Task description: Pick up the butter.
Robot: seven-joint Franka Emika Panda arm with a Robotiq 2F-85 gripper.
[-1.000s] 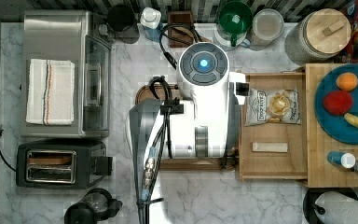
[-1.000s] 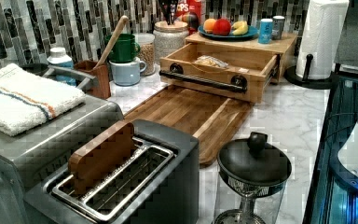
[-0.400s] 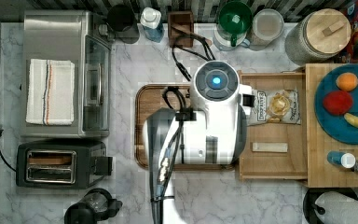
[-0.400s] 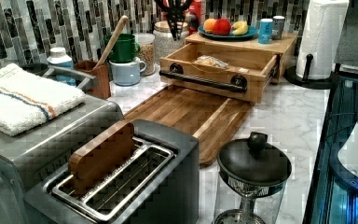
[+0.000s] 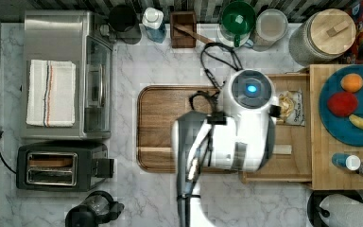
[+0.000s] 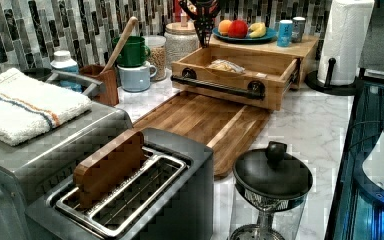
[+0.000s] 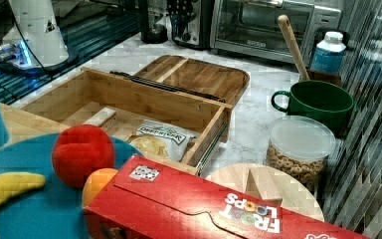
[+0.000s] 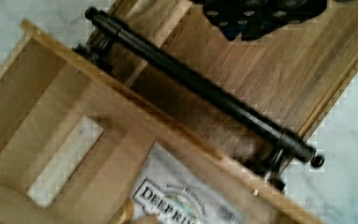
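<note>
Gripper (image 6: 203, 17) above open drawer (image 7: 144, 97), finger state unclear, butter (image 7: 100, 117) and chip bag (image 7: 159, 138) inside

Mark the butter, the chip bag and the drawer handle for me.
butter (image 8: 65, 161): wrist view, middle of the pale stick.
chip bag (image 7: 159, 138): right view, middle of the bag.
drawer handle (image 8: 200, 88): wrist view, middle of the black bar.

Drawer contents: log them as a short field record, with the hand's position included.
container: open wooden drawer
butter: pale stick lying flat on the drawer floor
chip bag: lying flat in the drawer beside the butter, apart from it
drawer handle: black bar across the front
hand: above the drawer's far side in the left view, holding nothing
butter grasped: not yet
</note>
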